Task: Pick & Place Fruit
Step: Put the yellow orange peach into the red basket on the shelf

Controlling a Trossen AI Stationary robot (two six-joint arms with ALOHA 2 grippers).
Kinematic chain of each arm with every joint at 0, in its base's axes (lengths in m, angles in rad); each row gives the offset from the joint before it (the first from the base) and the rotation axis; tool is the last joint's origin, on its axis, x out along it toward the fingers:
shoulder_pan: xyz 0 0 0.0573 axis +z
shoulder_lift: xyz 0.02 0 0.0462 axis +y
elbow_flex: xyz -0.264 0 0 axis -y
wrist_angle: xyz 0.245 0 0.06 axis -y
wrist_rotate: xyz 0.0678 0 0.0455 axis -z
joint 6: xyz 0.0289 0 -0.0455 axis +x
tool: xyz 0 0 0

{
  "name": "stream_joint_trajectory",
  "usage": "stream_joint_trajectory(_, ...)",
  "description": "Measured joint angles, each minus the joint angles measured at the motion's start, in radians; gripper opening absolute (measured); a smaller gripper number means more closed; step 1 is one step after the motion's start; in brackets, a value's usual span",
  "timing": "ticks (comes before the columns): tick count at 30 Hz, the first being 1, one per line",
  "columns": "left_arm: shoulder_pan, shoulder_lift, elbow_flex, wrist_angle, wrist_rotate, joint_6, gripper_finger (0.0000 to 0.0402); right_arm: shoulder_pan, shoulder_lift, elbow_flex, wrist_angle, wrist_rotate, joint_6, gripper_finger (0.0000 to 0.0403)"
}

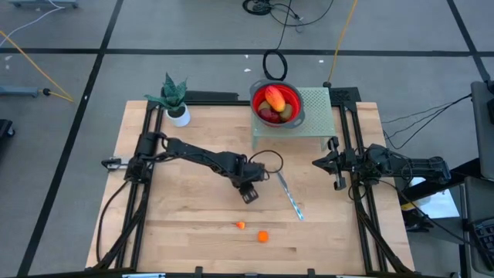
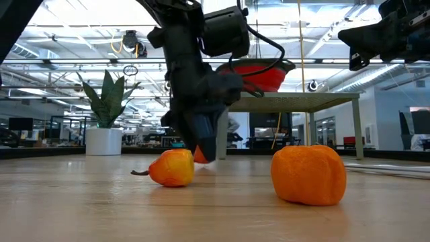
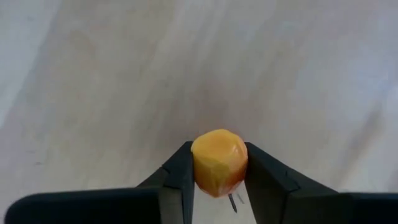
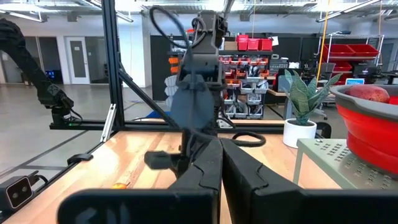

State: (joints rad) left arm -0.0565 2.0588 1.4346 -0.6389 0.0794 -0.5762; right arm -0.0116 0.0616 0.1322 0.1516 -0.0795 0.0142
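Note:
My left gripper [image 1: 248, 193] reaches over the table's middle, pointing down, shut on a small yellow-orange fruit [image 3: 219, 163]. Two other small orange fruits lie on the wood nearer the near edge: one [image 1: 241, 225] with a stem and a rounder one [image 1: 263, 236]; the low view shows them too [image 2: 173, 168] [image 2: 309, 175]. The red bowl [image 1: 297, 100] stands on a grey-green stand at the far edge and holds several fruits, among them an elongated red-orange piece [image 1: 273, 98]. My right gripper [image 1: 318, 163] waits shut by the right edge, raised, touching nothing. My left gripper pinches the small yellow-orange fruit [image 3: 217, 149] between its two fingers [image 3: 181, 171], one on each side of it. The fingers come from above, pointing down. In the low view the fruit [image 2: 199, 156] shows at the fingers' free ends, close over the wood; whether it rests on it I cannot tell.
A slim knife [image 1: 289, 197] lies on the wood just right of my left gripper. A potted plant [image 1: 176, 100] stands at the far left corner. The stand [image 1: 318, 116] fills the far edge right of centre. A black cable loop [image 1: 272, 161] hangs beside the left wrist.

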Motion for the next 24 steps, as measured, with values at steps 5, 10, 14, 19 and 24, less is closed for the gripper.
stream_joint_trajectory(5,0.031,-0.065,0.0,0.01,0.149,0.025,0.01,0.0,0.0,0.0,0.0,0.0,0.0,0.0)
stream_joint_trajectory(10,0.038,-0.15,0.0,0.072,0.25,0.092,0.0098,0.0,0.0,0.0,0.0,0.0,0.0,0.0)
stream_joint_trajectory(14,0.021,-0.218,0.0,0.2,0.261,0.097,0.0098,0.0,0.0,0.0,0.0,0.0,0.0,0.0)
stream_joint_trajectory(19,-0.007,-0.274,0.0,0.418,0.261,0.101,0.0098,0.0,0.0,0.0,0.001,0.0,0.0,0.0)
stream_joint_trajectory(24,-0.033,-0.285,0.0,0.665,0.26,0.096,0.0097,0.0,0.0,0.0,0.0,0.0,0.0,0.0)
